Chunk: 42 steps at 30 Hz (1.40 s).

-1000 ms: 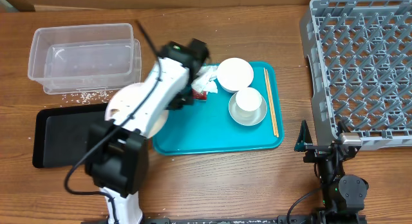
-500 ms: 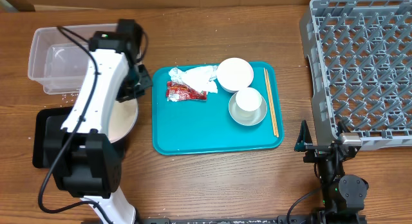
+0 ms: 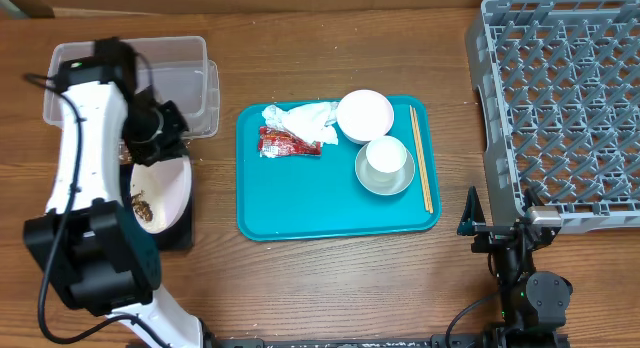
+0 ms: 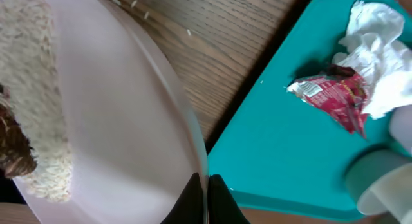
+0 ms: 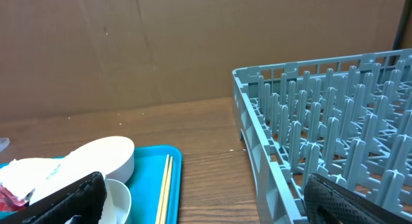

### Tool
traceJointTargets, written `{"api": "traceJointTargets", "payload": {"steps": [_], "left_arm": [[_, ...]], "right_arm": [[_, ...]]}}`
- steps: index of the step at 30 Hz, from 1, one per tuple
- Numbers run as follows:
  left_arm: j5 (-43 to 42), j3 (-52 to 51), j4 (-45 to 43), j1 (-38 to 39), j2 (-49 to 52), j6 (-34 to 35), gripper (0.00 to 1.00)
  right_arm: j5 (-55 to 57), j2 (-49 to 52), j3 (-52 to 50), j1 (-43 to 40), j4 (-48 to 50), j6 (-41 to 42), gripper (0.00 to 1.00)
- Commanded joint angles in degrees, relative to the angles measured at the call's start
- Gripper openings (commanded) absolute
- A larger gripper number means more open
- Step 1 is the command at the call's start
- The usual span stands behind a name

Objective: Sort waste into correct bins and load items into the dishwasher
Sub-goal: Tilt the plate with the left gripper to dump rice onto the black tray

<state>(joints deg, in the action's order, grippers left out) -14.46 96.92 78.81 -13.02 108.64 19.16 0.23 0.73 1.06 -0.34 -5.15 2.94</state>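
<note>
My left gripper (image 3: 163,156) is shut on the rim of the white plate (image 3: 170,193), which it holds tilted over the black tray (image 3: 183,235), beside the clear tub (image 3: 190,63). Brown scraps (image 3: 140,203) and rice (image 4: 38,89) cling to the plate (image 4: 116,121). On the teal tray (image 3: 330,203) lie the crumpled napkin (image 3: 305,118), red sauce packet (image 3: 285,143), white bowl (image 3: 365,113), cup (image 3: 385,156) in the grey dish (image 3: 385,180), and chopsticks (image 3: 421,158). My right gripper (image 3: 500,220) stands open by the grey dish rack (image 3: 570,98), holding nothing.
Loose rice grains (image 3: 205,160) dot the wood near the tub. In the right wrist view the rack's near wall (image 5: 270,153) stands right of the chopsticks (image 5: 164,188), with bare wood between. The left arm covers most of the black tray.
The left arm has swung left with the plate, from beside the teal tray to over the black tray. The napkin and packet have come into view. The right arm has not moved.
</note>
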Motion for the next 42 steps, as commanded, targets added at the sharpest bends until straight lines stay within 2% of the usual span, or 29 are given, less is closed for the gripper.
{"api": "traceJointTargets", "payload": {"steps": [1,10,17,26,35,42], "left_arm": [[-6.3,1.5,1.4,-3.3,-1.4,-4.9,0.04],[-19.8,1.5,3.5,-11.3,-1.4,-12.8,0.04],[-25.8,1.4,3.9,-16.1,-1.4,-13.9,0.04],[-42.0,1.4,8.1,-22.9,-1.4,-24.3,0.04],[-50.1,0.5,18.0,-30.0,-1.4,-36.4,0.04],[-53.6,-4.0,17.4,-35.2,-1.4,-39.3,0.04]], "right_arm": [[0.1,-0.6,-0.6,-0.2,0.3,-0.3,1.0],[0.1,-0.6,-0.6,-0.2,0.3,-0.3,1.0],[0.1,-0.6,-0.6,-0.2,0.3,-0.3,1.0],[0.1,-0.6,-0.6,-0.2,0.3,-0.3,1.0],[0.1,-0.6,-0.6,-0.2,0.3,-0.3,1.0],[0.1,-0.6,-0.6,-0.2,0.3,-0.3,1.0]]}}
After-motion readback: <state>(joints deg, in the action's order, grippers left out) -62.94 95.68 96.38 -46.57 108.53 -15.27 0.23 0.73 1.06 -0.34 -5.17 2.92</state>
